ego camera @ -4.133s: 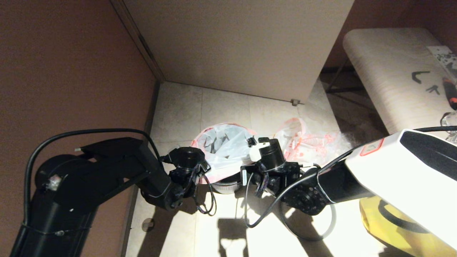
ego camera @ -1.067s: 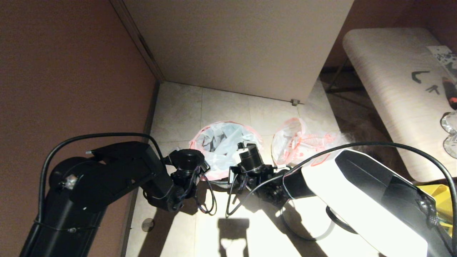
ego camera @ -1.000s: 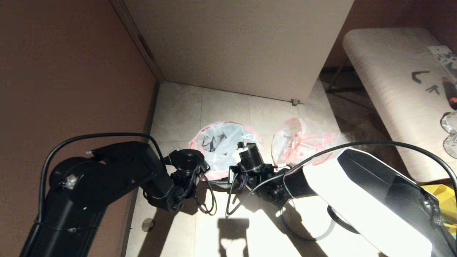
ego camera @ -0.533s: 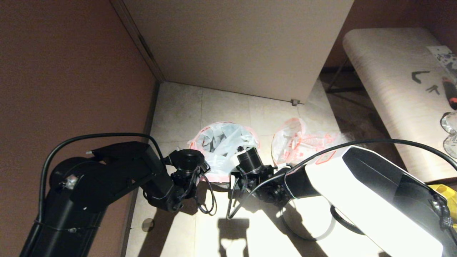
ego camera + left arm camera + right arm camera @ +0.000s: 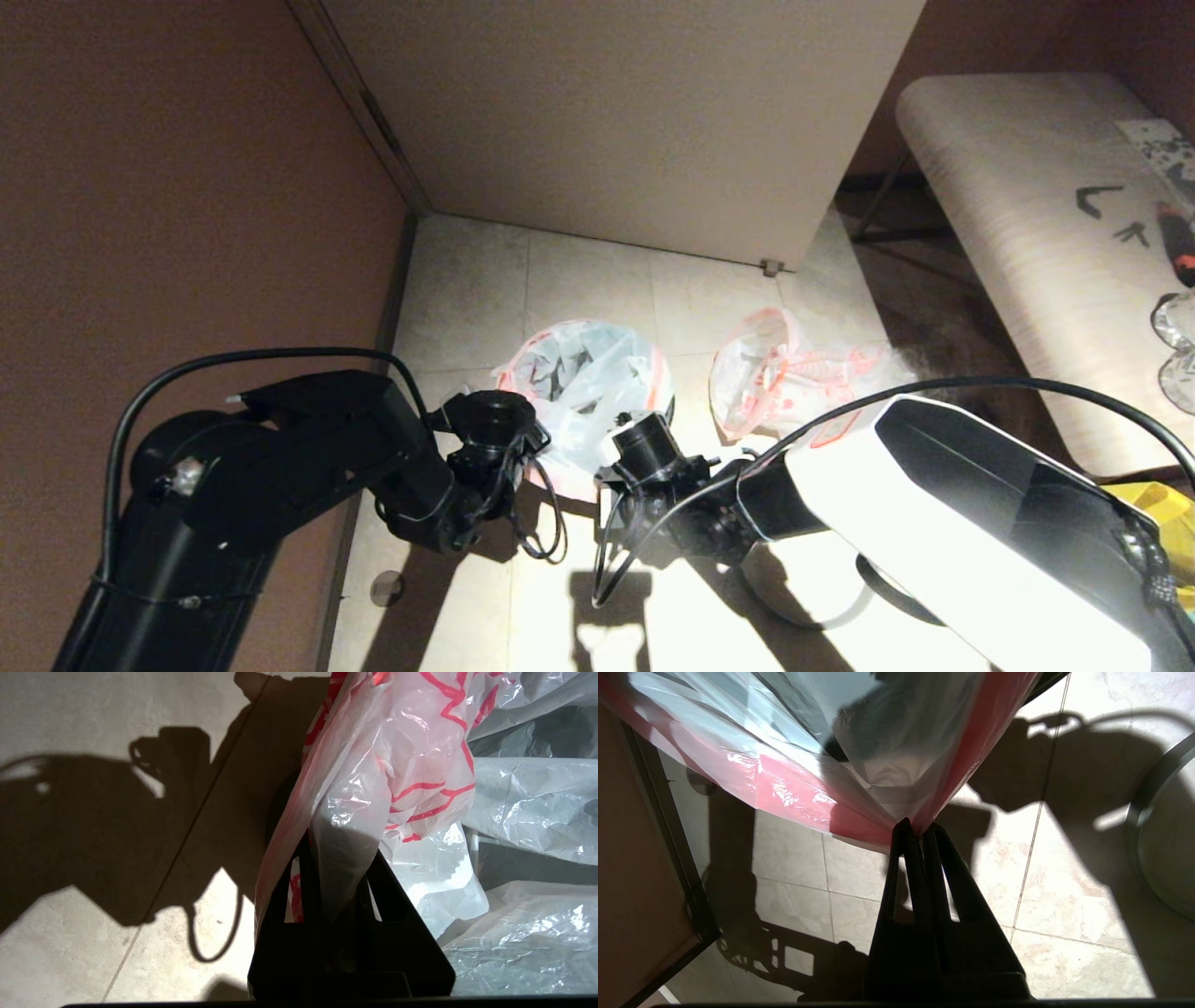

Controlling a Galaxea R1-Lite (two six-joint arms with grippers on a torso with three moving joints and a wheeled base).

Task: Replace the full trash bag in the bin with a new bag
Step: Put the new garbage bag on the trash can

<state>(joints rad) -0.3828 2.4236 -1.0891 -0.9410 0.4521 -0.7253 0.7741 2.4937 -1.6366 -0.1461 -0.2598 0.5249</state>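
Left claw [image 5: 338, 877] and right claw [image 5: 920, 835] each pinch the thin translucent white, pink-edged new bag's [image 5: 583, 387] rim between them; lumpy full bag [image 5: 794, 373] already lies beyond the right claw; seating apparently remains.

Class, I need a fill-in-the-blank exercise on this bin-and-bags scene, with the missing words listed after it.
1. Both grippers are shut on the ____-red edge of the new bag.
2. The left gripper and the right gripper each hold the new bag's ____.
3. The full trash bag lies on the ____ to the robot's right of the new bag.

Missing words: pinkish; edge; floor
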